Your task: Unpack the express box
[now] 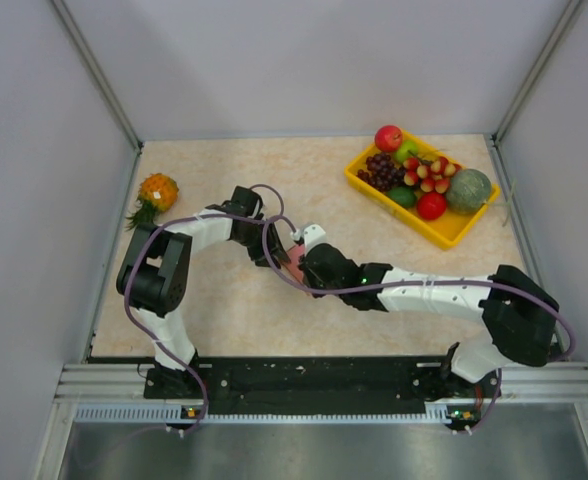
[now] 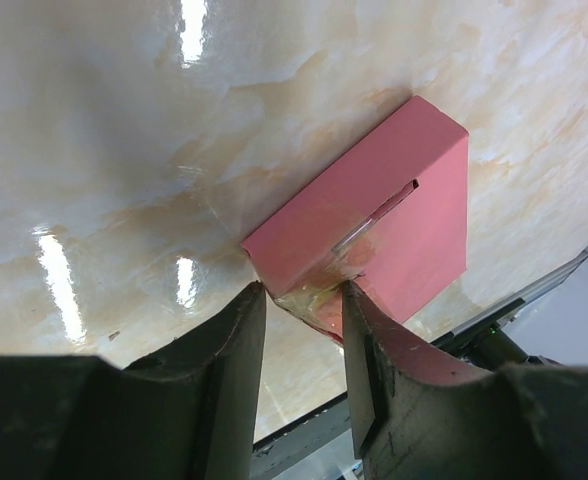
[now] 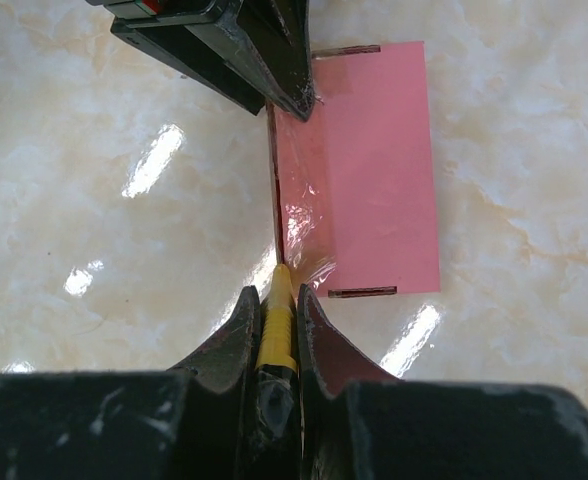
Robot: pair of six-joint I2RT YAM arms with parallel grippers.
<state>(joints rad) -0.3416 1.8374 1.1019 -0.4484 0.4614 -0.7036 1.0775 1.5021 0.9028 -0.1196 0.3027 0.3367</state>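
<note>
The pink express box (image 3: 374, 170) lies flat on the marble table, with clear tape along its left edge. In the top view only a sliver of the box (image 1: 291, 262) shows between the two grippers. My left gripper (image 2: 302, 300) is part open around the box's taped corner (image 2: 374, 220), one finger on each side. My right gripper (image 3: 277, 295) is shut on the yellow utility knife (image 3: 277, 330). The knife's tip touches the taped left edge at the box's near corner. The left gripper's fingers (image 3: 274, 60) straddle the box's far corner in the right wrist view.
A yellow tray (image 1: 414, 225) full of fruit stands at the back right. A pineapple (image 1: 157, 190) lies at the back left. Grey walls enclose the table on three sides. The table's front edge (image 2: 514, 300) lies some way in front of the box.
</note>
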